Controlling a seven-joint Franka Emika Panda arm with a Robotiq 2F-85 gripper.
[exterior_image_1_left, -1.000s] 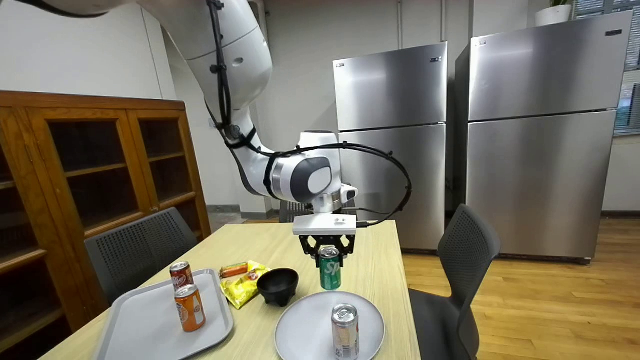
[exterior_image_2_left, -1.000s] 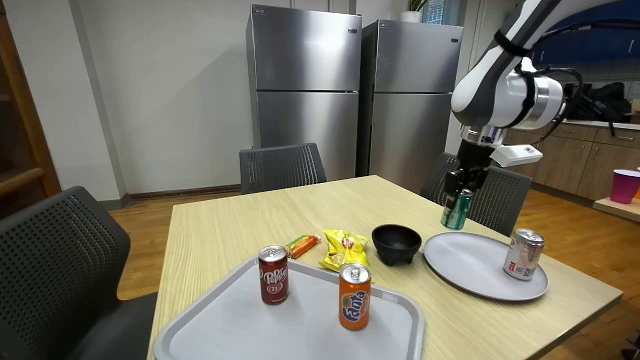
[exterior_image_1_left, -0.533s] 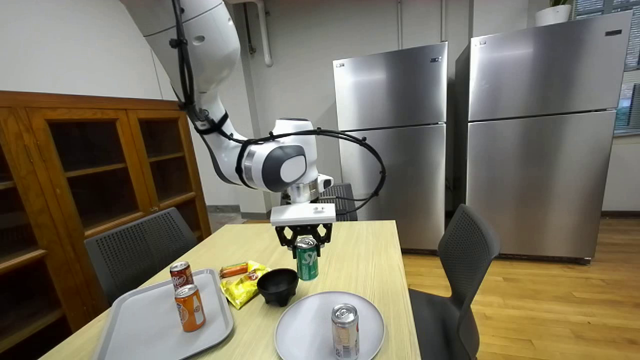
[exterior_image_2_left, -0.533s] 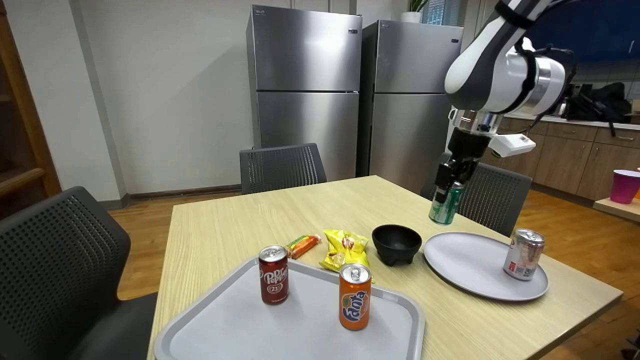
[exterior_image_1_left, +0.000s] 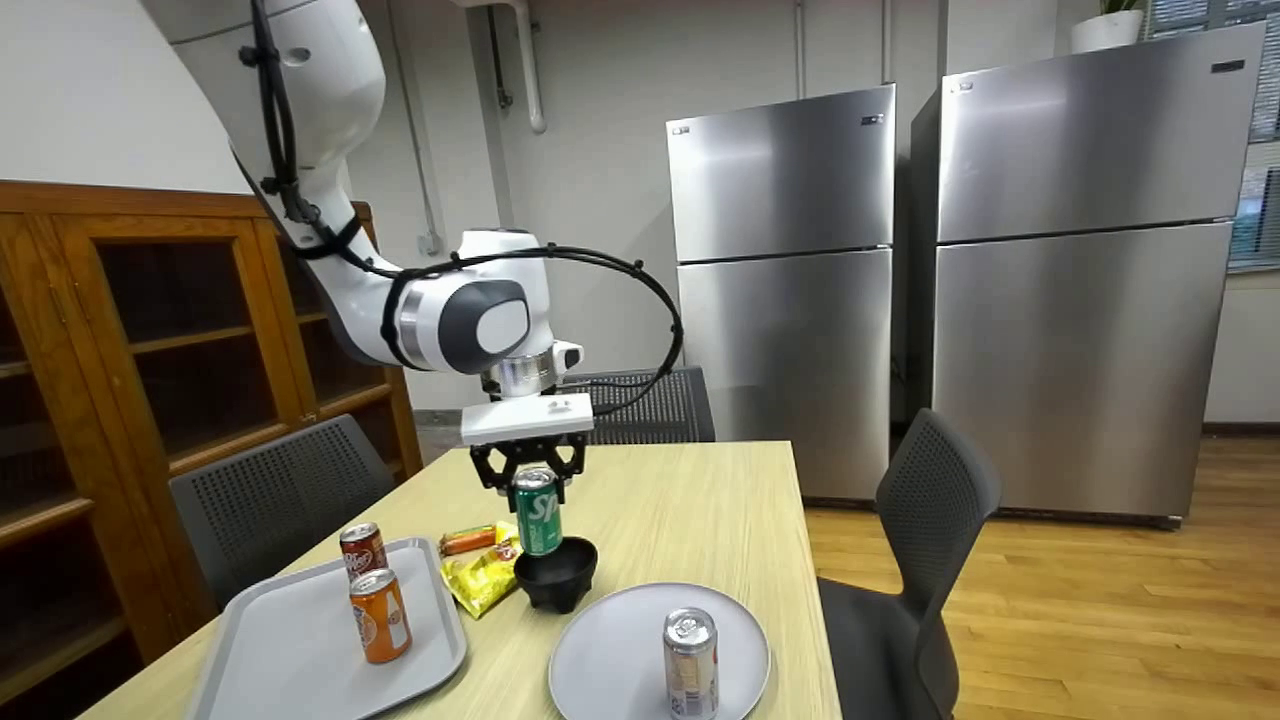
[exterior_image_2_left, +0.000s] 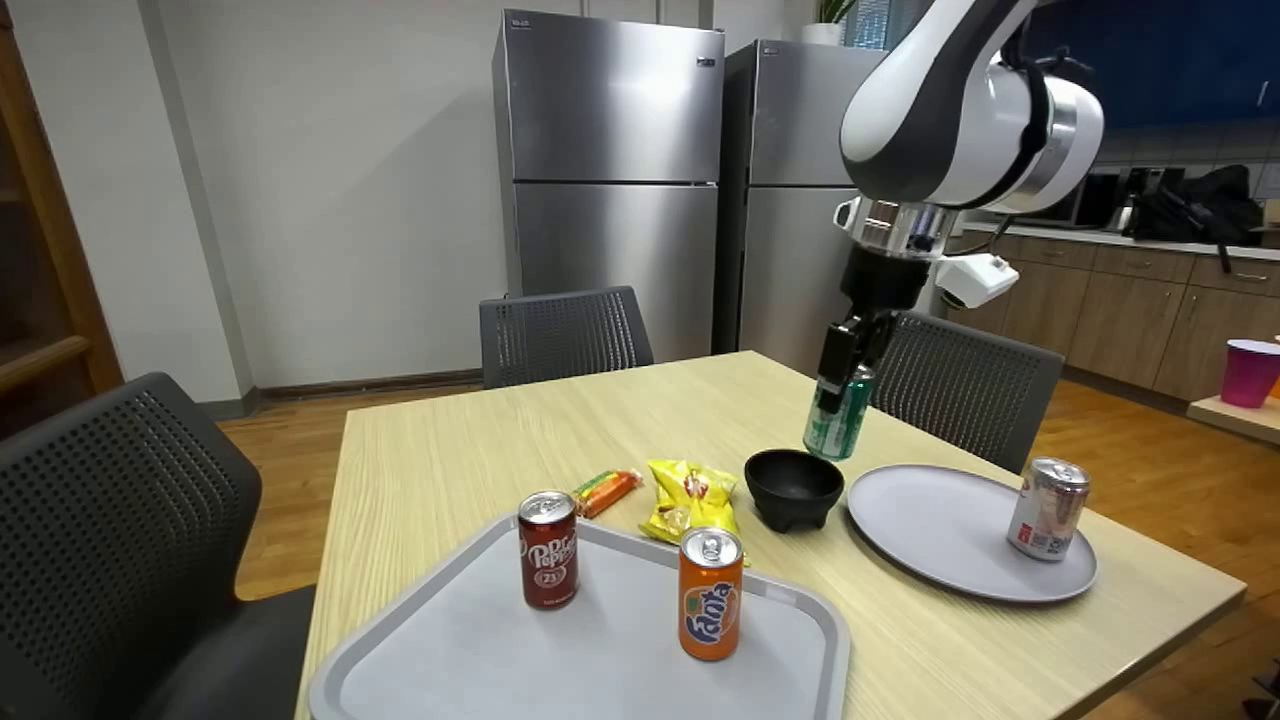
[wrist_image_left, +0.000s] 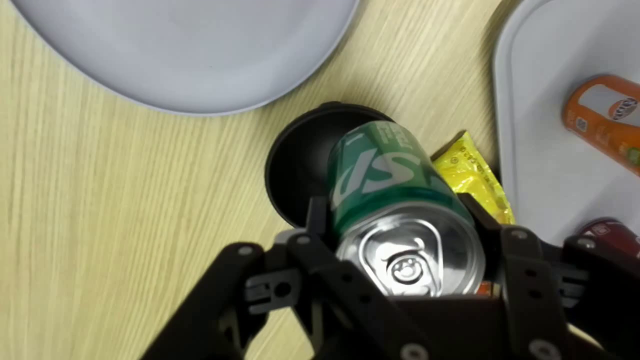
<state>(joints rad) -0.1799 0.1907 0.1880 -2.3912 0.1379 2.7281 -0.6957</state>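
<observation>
On the pale tabletop (exterior_image_1_left: 690, 500) lie a grey tray (exterior_image_2_left: 470, 650), a round grey plate (exterior_image_2_left: 930, 530) and a smaller black bowl (exterior_image_2_left: 792, 500). A green can (wrist_image_left: 390, 172), slightly tilted, is held clear of the tabletop near the bowl, its upper part clasped between the black fingers (exterior_image_2_left: 838, 362).

In an exterior view, we see the tray (exterior_image_1_left: 310, 640) at the left of the table (exterior_image_1_left: 690, 520), the plate (exterior_image_1_left: 605, 660) at the right, and the bowl (exterior_image_1_left: 556, 585) between them; the snack bag (exterior_image_1_left: 481, 583) lies between tray and bowl. On the tray we have the Dr Pepper can (exterior_image_1_left: 362, 550) behind the Fanta can (exterior_image_1_left: 381, 620); the third can (exterior_image_1_left: 691, 665) stands on the plate. Above the table, near the bowl, we find the Sprite can (exterior_image_1_left: 540, 520) in the end effector (exterior_image_1_left: 537, 499).
</observation>
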